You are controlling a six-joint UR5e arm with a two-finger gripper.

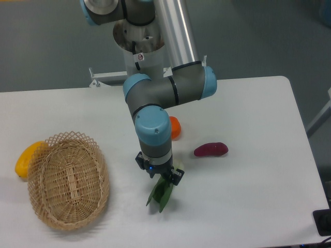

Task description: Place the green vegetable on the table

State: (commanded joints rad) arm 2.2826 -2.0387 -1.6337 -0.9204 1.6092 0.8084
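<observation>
The green vegetable [161, 195] hangs low over the white table [248, 196], its dark leaf pointing down toward the front and its pale stem end up by the fingers. My gripper [161, 176] is shut on its stem end, a short way right of the basket. Whether the leaf tip touches the tabletop cannot be told.
A woven wicker basket [68, 180] lies at the front left with a yellow fruit [25, 158] against its left rim. An orange [175, 127] sits partly behind the arm. A purple oblong vegetable [211, 150] lies to the right of the gripper.
</observation>
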